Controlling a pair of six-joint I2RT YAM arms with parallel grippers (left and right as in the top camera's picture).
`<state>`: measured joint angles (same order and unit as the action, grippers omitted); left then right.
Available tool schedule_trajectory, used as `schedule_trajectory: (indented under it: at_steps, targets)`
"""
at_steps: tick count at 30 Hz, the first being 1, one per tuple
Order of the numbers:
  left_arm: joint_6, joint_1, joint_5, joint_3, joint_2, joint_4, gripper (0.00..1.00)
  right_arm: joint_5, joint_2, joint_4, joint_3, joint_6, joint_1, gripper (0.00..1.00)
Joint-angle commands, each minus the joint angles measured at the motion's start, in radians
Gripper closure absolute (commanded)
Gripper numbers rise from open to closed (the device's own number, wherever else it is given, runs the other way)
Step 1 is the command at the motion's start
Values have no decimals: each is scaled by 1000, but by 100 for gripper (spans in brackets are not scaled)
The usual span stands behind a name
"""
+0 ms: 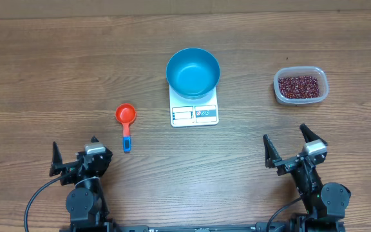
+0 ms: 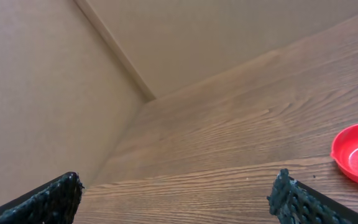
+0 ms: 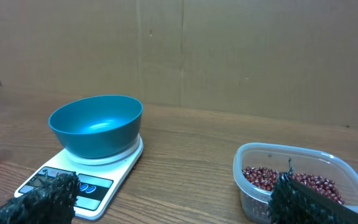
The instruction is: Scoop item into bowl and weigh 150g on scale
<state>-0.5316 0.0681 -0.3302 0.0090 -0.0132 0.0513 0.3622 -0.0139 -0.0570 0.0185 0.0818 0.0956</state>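
Entry: view check, all three cameras.

Landmark: the small flat white rectangular kitchen scale (image 1: 194, 114) with display panel and buttons on its front edge. It sits mid-table on the brown wood-grain table (image 1: 44, 64).

- The round, deep light blue bowl (image 1: 193, 72) stands on the scale's platform and overhangs it at the sides. Its inside shows only plain blue. The right wrist view confirms it is upright on the platform (image 3: 96, 124).
- The clear rounded-rectangular plastic tub (image 1: 301, 102) is well to the right of the scale and level with the bowl. The heap of small dark red-brown beans (image 1: 299, 87) lies inside this tub, and I see the same heap through its wall from the right wrist (image 3: 291, 182).
- The red plastic measuring scoop with a blue handle (image 1: 125, 116) lies flat to the left of the scale, apart from it. Its cup points away from the arms and its handle points toward them.
- The left gripper (image 1: 75, 143) is near the table's front edge, to the left of and nearer than the scale. Its fingers are spread fully wide with nothing between them (the wrist view shows bare wood in the gap (image 2: 176, 186)).
- The right gripper (image 1: 285, 134) is to the right of and nearer than the scale. Its fingers are equally wide apart with nothing in its grasp. The scale and the tub show through the gap.
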Motion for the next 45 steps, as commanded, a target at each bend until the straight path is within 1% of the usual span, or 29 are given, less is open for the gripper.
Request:
schedule_trajectory:
  at_steps: [1,16,24,35,38,45]
  targets:
    - [-15,5,-17,-4,8,-3,0,-2,11,2,-11,-6,-6,0]
    - [-11,5,-7,-4,8,-5,0,-2,11,2,-11,-6,-6,0]
    - [73,5,64,-4,8,-5,0,-2,11,2,-11,-6,-6,0]
    - [172,5,69,27,8,5,0,-2,11,2,-11,-6,-6,0]
    - [197,5,70,51,8,43,0,-2,11,2,-11,-6,-6,0]
    - [200,5,77,127,8,193,0,-2,11,2,-11,-6,-6,0]
